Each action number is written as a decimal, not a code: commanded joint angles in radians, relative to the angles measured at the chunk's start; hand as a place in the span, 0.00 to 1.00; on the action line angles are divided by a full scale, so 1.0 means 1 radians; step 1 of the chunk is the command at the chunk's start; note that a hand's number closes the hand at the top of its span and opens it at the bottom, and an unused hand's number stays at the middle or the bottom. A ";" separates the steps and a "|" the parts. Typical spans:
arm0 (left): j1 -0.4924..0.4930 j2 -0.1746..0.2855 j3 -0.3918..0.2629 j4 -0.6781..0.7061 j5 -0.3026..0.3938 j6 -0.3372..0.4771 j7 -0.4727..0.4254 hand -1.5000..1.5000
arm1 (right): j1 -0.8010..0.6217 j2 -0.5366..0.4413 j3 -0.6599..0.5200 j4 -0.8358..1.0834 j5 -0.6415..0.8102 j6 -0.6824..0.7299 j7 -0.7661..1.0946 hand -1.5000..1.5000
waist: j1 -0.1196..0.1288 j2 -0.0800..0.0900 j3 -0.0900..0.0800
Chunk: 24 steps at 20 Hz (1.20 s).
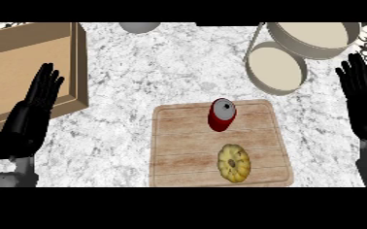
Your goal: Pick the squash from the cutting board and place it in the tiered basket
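The squash (234,162) is being supported by the cutting board (179,145); left hand (30,116) and right hand (356,94) are being held straight-fingered, empty.

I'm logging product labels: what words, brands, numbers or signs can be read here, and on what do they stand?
None can be read.
The red can shows a plain red side and a grey top, with no legible label.
The cutting board, squash and tiered basket carry no text.

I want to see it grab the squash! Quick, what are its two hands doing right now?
Left hand: open, holding nothing.
Right hand: open, holding nothing.
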 commanded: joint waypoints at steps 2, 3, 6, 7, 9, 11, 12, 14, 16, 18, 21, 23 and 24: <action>-0.026 0.028 0.002 0.019 -0.088 0.032 0.055 0.50 | 0.012 -0.003 0.063 -0.228 0.097 -0.114 0.144 1.00 | 0.000 0.000 -0.002; -0.042 0.029 -0.003 0.061 -0.121 0.059 0.035 0.50 | 0.052 0.067 0.182 -0.293 0.194 -0.180 0.101 1.00 | -0.014 -0.002 -0.004; -0.030 0.078 -0.019 0.097 -0.200 0.089 0.083 0.50 | 0.009 0.053 0.318 -0.392 0.340 -0.243 0.195 1.00 | -0.016 -0.007 -0.009; 0.019 0.053 -0.004 0.087 -0.129 0.061 0.084 0.50 | -0.093 0.192 -0.029 -0.406 0.120 -0.367 -0.052 1.00 | -0.097 -0.098 0.030; 0.026 0.087 0.021 0.102 -0.167 0.092 0.090 0.50 | 0.187 -0.053 0.094 -0.193 0.443 -0.447 0.177 0.00 | -0.118 -0.010 -0.016; 0.036 0.076 0.004 0.113 -0.173 0.089 0.095 0.50 | 0.238 0.029 0.147 -0.295 0.525 -0.584 0.206 0.00 | -0.095 -0.015 -0.012; 0.016 0.065 0.000 0.117 -0.178 0.103 0.115 0.50 | 0.283 0.027 0.177 -0.369 0.562 -0.605 0.222 0.00 | -0.108 -0.018 -0.011; 0.008 0.067 -0.010 0.106 -0.199 0.113 0.117 0.50 | 0.351 0.024 0.240 -0.457 0.669 -0.659 0.279 0.00 | -0.088 -0.016 -0.011; 0.012 0.060 -0.027 0.088 -0.200 0.108 0.139 0.50 | 0.422 -0.006 0.293 -0.531 0.767 -0.663 0.351 0.00 | -0.075 -0.014 -0.012; 0.006 0.066 -0.013 0.112 -0.195 0.098 0.116 0.50 | 0.466 -0.058 0.335 -0.569 0.836 -0.604 0.427 0.00 | -0.075 -0.008 -0.018; -0.001 0.062 -0.023 0.088 -0.202 0.104 0.127 0.50 | 0.548 -0.163 0.363 -0.587 0.914 -0.487 0.543 0.00 | -0.067 -0.004 -0.021; -0.014 0.063 -0.035 0.084 -0.222 0.113 0.138 0.50 | 0.555 -0.213 0.383 -0.621 0.971 -0.412 0.623 0.00 | -0.050 0.003 -0.022; -0.016 0.063 -0.039 0.073 -0.217 0.102 0.132 0.50 | 0.563 -0.224 0.389 -0.634 1.005 -0.385 0.681 0.00 | -0.039 0.003 -0.022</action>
